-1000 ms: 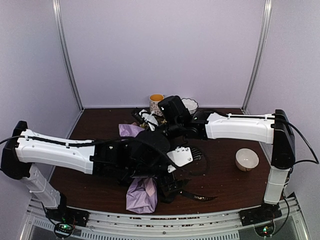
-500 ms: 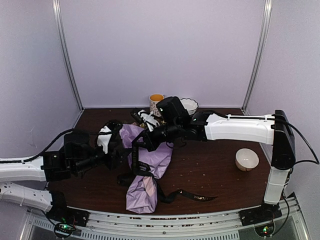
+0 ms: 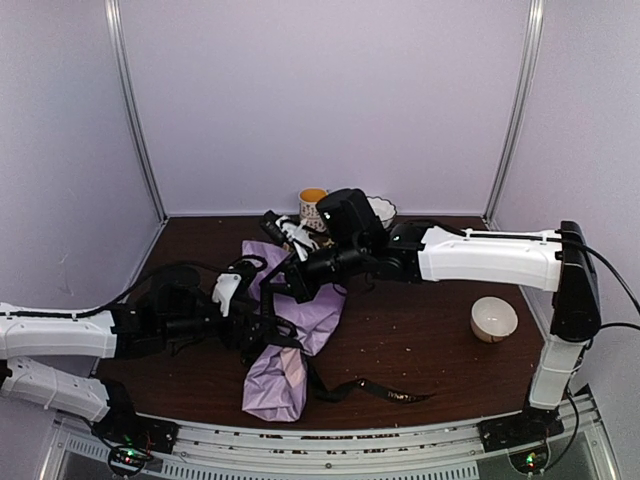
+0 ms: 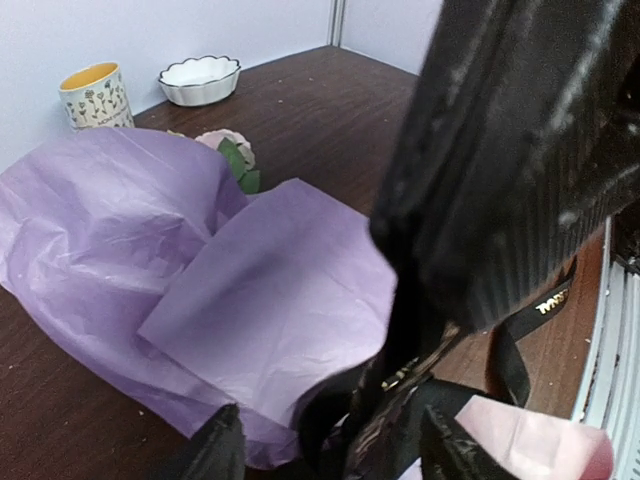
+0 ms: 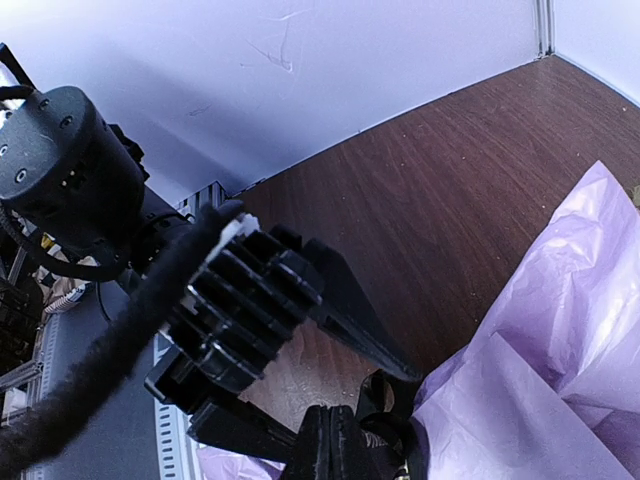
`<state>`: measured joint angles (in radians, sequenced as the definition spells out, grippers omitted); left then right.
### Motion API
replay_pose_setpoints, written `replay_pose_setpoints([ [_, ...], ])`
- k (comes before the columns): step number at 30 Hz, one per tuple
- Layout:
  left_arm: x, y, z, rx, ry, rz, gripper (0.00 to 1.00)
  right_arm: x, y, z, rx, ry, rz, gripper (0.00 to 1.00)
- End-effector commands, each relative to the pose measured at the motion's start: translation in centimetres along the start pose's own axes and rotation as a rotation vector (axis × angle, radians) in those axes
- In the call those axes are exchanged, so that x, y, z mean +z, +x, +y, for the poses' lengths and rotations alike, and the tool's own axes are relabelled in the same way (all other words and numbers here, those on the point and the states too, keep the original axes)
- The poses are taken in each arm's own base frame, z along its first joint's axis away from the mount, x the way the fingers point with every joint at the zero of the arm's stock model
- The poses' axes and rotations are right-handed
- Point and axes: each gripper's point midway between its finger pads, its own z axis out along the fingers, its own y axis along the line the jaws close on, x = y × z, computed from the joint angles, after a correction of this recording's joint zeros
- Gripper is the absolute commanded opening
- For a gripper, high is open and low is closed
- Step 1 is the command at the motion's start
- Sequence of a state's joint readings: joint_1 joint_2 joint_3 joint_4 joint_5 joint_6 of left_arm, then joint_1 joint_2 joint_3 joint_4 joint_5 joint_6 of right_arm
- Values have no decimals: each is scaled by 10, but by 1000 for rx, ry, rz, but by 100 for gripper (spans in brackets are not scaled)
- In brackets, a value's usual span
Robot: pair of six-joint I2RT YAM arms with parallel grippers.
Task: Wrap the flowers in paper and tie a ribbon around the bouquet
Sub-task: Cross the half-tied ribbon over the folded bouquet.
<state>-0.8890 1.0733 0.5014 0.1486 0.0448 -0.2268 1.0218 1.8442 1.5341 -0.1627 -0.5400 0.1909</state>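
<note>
The bouquet lies mid-table as crumpled lilac paper (image 3: pixel 310 315) (image 4: pixel 200 260) (image 5: pixel 540 380). Of the flowers, one pink rose with a green leaf (image 4: pixel 228 148) peeks out at the far end. The black ribbon (image 3: pixel 375 388) (image 4: pixel 540 305) (image 5: pixel 385 440) is bunched at the paper's waist and trails off to the right. My right gripper (image 3: pixel 283 292) (image 5: pixel 335 445) reaches in from the right, shut on the ribbon at that bunch. From the left, my left gripper (image 3: pixel 262 322) (image 4: pixel 335 450) stands open, with one finger on either side of the ribbon bunch.
A yellow-rimmed mug (image 3: pixel 313 205) (image 4: pixel 95 95) and a white scalloped bowl (image 3: pixel 380 208) (image 4: pixel 200 78) stand at the back wall. A small pale bowl (image 3: pixel 494 318) sits on the right. The two wrists are crowded close over the bouquet. Enclosure walls ring the table.
My left arm swung off the bouquet to the left, then came back toward its waist, with its jaws narrower than at first. The bouquet is now partly uncovered. My right arm has held still.
</note>
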Motion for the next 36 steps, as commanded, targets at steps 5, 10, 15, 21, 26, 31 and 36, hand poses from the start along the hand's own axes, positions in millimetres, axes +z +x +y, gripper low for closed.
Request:
replay_pose_setpoints([
  [5, -10, -48, -24, 47, 137, -215, 52, -11, -13, 23, -35, -58, -40, 0],
  [10, -2, -42, -32, 56, 187, -188, 30, -11, -12, 24, -37, -61, -36, 0],
  [15, 3, -34, -29, 10, 177, -172, 0, -13, -6, 20, -32, -38, -23, 14],
  [21, -3, -21, -12, -56, 89, -196, 0, -24, 19, -13, 28, 129, -32, 26],
  [26, -6, -11, -7, -101, 72, -204, 0, -11, 58, -25, 84, 175, 6, 25],
  [31, -14, -8, 1, -123, 31, -225, 0, 10, 80, -17, 83, 157, 45, 25],
  [36, -17, -8, 1, -129, 28, -231, 0, 26, 82, -10, 72, 134, 42, 26],
])
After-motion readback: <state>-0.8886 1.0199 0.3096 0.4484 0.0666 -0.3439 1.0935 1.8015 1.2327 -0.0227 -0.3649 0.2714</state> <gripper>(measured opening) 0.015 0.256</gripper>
